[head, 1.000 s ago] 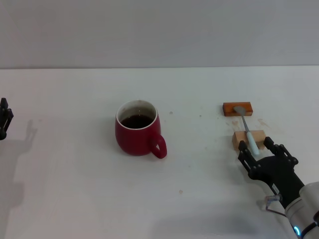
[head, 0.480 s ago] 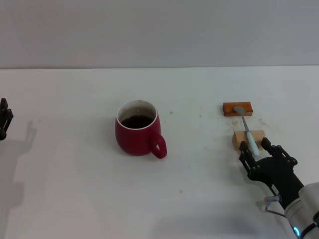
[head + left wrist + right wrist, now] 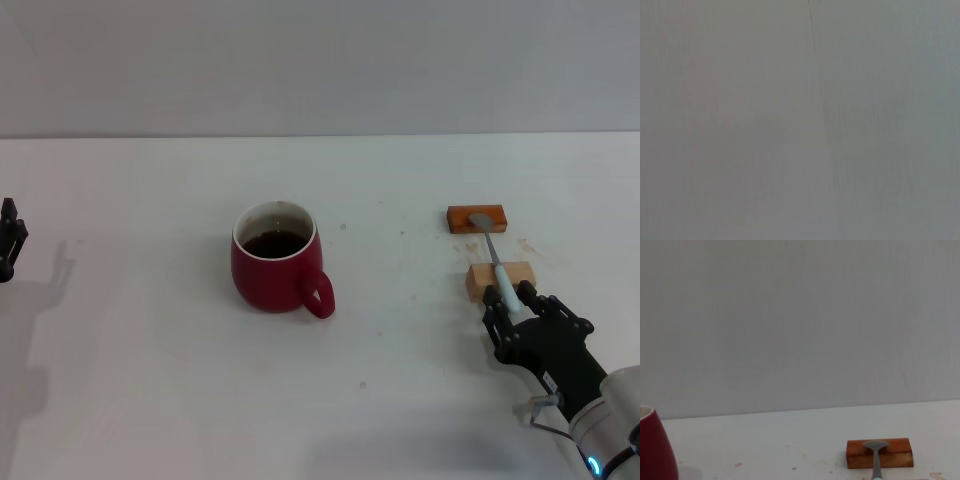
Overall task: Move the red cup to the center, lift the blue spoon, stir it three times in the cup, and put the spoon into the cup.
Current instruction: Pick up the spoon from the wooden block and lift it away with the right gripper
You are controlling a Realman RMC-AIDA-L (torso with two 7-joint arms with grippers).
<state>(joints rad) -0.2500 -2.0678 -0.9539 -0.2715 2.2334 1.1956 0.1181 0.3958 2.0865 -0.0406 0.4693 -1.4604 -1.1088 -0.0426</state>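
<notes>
In the head view, the squat dark-red ceramic mug with dark liquid inside [image 3: 277,258] stands on the white table [image 3: 140,380] about mid-width, its loop handle turned toward the near right. Well to its right, the slim spoon with a grey metal bowl and pale-blue handle [image 3: 495,258] bridges two small blocks: its bowl rests on the flat orange-brown block [image 3: 477,218] at the far end, and its handle crosses the tan wooden block [image 3: 499,280] nearer the robot. The spoon's long axis thus runs far to near, leaning slightly rightward as it comes near. The black right gripper [image 3: 521,312] sits just on the near side of the tan block, its fingers spread apart, and the tip of the pale handle lies between them; whether the pads touch it yet cannot be told. The handle end points straight at this gripper, so the right arm is far the nearer one for the pick. The left gripper [image 3: 10,238] hangs at the far left edge, well apart from everything; its finger state cannot be told.

The left wrist view shows only a blank grey surface.

In the right wrist view, the spoon's bowl lies on the orange-brown block, low and right of centre, with the mug's red side at the picture's edge.
</notes>
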